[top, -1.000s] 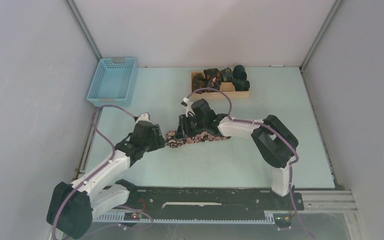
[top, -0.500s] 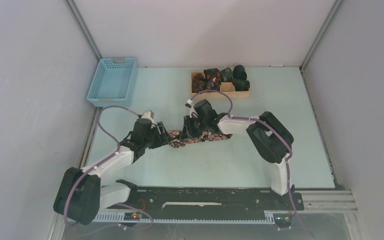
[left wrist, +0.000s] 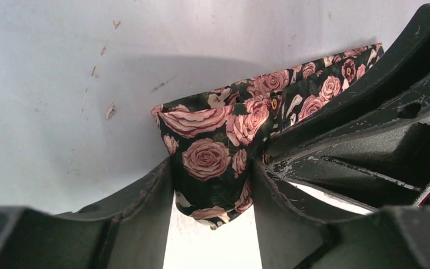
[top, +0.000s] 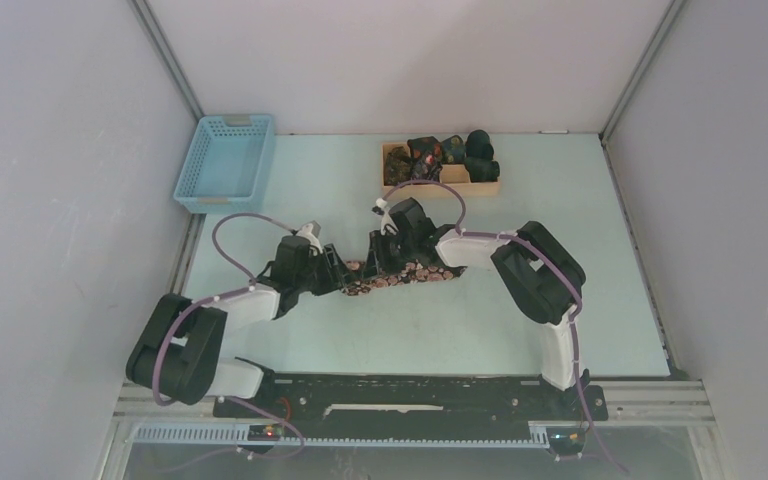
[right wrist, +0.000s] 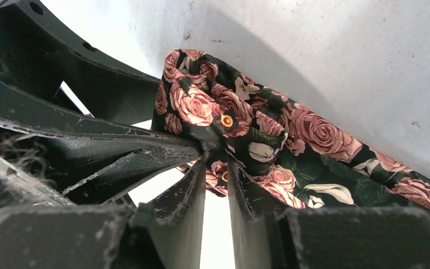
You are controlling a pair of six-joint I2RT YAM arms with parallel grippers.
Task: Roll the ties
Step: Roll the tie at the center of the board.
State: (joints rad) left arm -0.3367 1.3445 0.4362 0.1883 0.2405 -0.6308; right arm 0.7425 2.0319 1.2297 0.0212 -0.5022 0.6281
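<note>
At mid-table, the rose-print tie [left wrist: 204,159] is pinched between the left fingers [left wrist: 145,196] and between the right fingers [right wrist: 193,193].

No legible text anywhere.

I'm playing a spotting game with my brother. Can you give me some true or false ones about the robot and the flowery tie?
1. The long tie has pink roses on it. True.
2. The blue basket is full of ties. False: no ties show in it. The rolled ties sit in the wooden box.
3. The right hand is pinching the long tie. True.
4. The long tie is hanging up in the air. False: it lies on the table between the two hands.
5. The left hand is over by the blue basket. False: it is at the long tie's end, with the cloth between its fingers.
</note>
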